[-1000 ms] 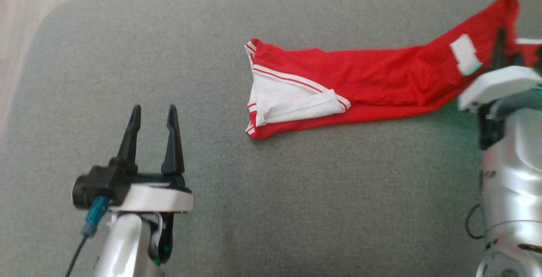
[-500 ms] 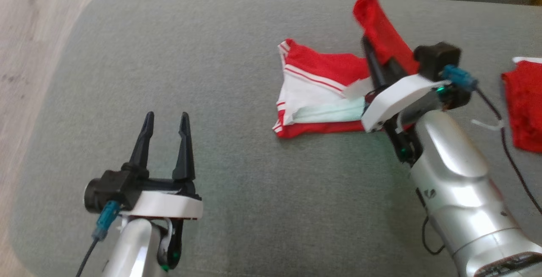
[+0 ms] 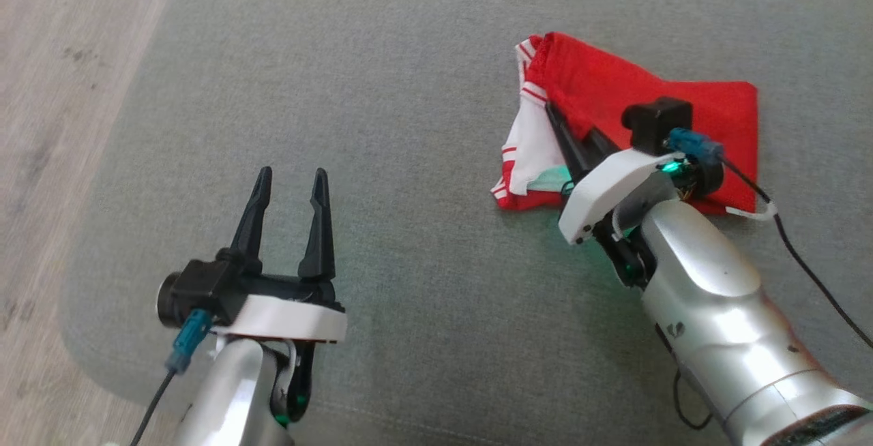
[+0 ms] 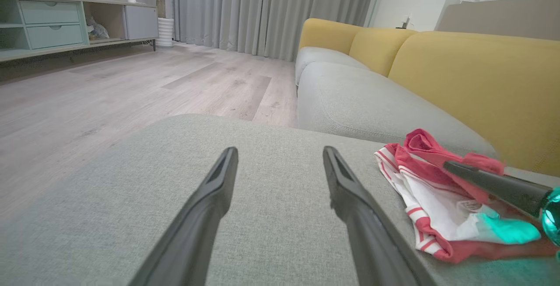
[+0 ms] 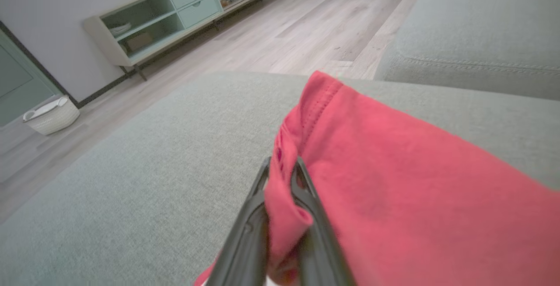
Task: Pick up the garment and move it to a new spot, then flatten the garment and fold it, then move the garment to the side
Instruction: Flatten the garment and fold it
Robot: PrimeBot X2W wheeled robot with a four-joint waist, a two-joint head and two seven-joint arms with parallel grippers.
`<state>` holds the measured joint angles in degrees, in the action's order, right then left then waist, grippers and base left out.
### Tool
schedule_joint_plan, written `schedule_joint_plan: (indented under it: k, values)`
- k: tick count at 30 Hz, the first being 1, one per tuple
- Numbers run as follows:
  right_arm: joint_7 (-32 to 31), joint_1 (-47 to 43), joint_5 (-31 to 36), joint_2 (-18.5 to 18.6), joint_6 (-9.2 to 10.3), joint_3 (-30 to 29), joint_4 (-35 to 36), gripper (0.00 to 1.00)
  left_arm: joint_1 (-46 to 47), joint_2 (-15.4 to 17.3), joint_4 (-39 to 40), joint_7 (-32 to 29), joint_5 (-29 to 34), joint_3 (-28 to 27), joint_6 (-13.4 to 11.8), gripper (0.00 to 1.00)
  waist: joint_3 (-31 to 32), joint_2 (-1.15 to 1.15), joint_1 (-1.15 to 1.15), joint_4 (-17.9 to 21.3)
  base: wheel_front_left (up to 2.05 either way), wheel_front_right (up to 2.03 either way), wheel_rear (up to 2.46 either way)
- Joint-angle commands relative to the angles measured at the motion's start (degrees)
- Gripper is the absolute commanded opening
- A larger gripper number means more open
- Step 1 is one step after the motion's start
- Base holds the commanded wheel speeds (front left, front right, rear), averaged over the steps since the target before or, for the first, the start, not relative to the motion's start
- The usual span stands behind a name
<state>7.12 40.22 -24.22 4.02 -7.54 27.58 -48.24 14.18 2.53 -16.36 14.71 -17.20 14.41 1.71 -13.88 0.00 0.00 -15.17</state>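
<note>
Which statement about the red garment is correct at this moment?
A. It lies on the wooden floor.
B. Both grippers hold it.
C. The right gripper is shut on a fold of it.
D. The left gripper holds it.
C: the right gripper pinches a fold of the red garment, while the left gripper stands open above the grey sofa cushion, apart from the cloth.

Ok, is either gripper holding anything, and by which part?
The right gripper is shut on the red garment, pinching a folded edge; the left gripper is open, holding nothing.
</note>
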Motion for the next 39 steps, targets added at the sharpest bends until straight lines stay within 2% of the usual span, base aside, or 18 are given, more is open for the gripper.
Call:
schedule_joint_plan:
  k: [1, 3, 4, 5, 11, 15, 20, 25, 29, 33, 39]
  values:
    - [0.9, 0.9, -0.8, -1.1, 0.05, 2.1, 0.9, 0.0, 2.6, 0.3, 1.4, 0.3, -0.3, -1.7, -0.2, 1.0, -0.6, 0.0, 0.0, -0.7, 0.0, 0.0, 0.0]
    - [1.2, 0.7, -1.7, -1.1, 0.05, 3.3, 0.6, 0.0, 2.7, 0.3, 1.2, 0.3, -0.3, -1.7, -0.2, 1.0, -0.8, 0.0, 0.0, -0.8, 0.0, 0.0, 0.0]
    - [1.8, 0.8, -2.0, -1.1, 0.05, 3.6, 0.4, 0.19, 2.8, 0.3, 1.0, 0.3, -0.2, -1.7, -0.2, 1.0, -0.7, 0.0, 0.0, -0.8, 0.0, 0.0, 0.0]
    - [2.1, 0.8, -2.2, -1.1, 0.05, 3.8, 0.0, 1.0, 2.8, 0.3, 0.8, 0.3, -0.1, -1.7, -0.2, 1.0, -0.5, 0.0, 0.0, -0.7, 0.0, 0.0, 0.0]
    - [4.4, 1.5, -6.3, -1.1, 0.05, 6.2, 1.5, 1.0, 2.7, 0.3, 0.1, 0.3, 0.7, -2.8, 0.0, 1.0, 1.2, 0.0, 0.0, 1.3, 0.0, 0.0, 0.0]
    - [6.7, 2.9, -6.0, -1.1, 0.05, 4.9, 1.2, 1.0, 2.3, 0.3, 0.4, 0.3, 1.7, -4.3, 0.4, 1.0, 2.9, 0.0, 0.0, 4.0, 0.0, 0.0, 0.0]
    - [7.8, 2.8, -0.4, -1.1, 0.05, -3.4, 2.0, 1.0, 0.7, 0.5, 1.1, 0.3, 3.0, -7.0, 0.8, 1.0, 5.5, 0.0, 0.0, 9.3, 0.0, 0.0, 0.0]
    - [7.9, -3.1, 11.6, -1.1, 0.05, -14.5, 10.0, 1.0, -0.4, 0.5, 1.9, 0.3, 4.0, -9.0, 1.2, 1.0, 6.5, 0.0, 0.0, 12.9, 0.0, 0.0, 0.0]
    - [7.9, -10.8, 17.2, -1.1, 0.05, -21.2, 17.6, 1.0, -1.2, 0.5, 2.3, 0.3, 4.6, -10.1, 1.5, 1.0, 7.0, 0.0, 0.0, 14.7, 0.0, 0.0, 0.0]
    - [7.9, -17.9, 18.0, -1.1, 0.05, -24.7, 23.5, 1.0, -2.4, 0.5, 2.5, 0.3, 5.0, -10.7, 1.8, 1.0, 7.2, 0.0, 0.0, 15.9, 0.0, 0.0, 0.0]
    - [7.9, -25.0, 16.0, -1.1, 0.05, -25.6, 27.6, 1.0, -4.1, 0.4, 2.7, 0.3, 4.8, -11.5, 1.7, 1.0, 7.0, 0.0, 0.0, 16.6, 0.0, 0.0, 0.0]
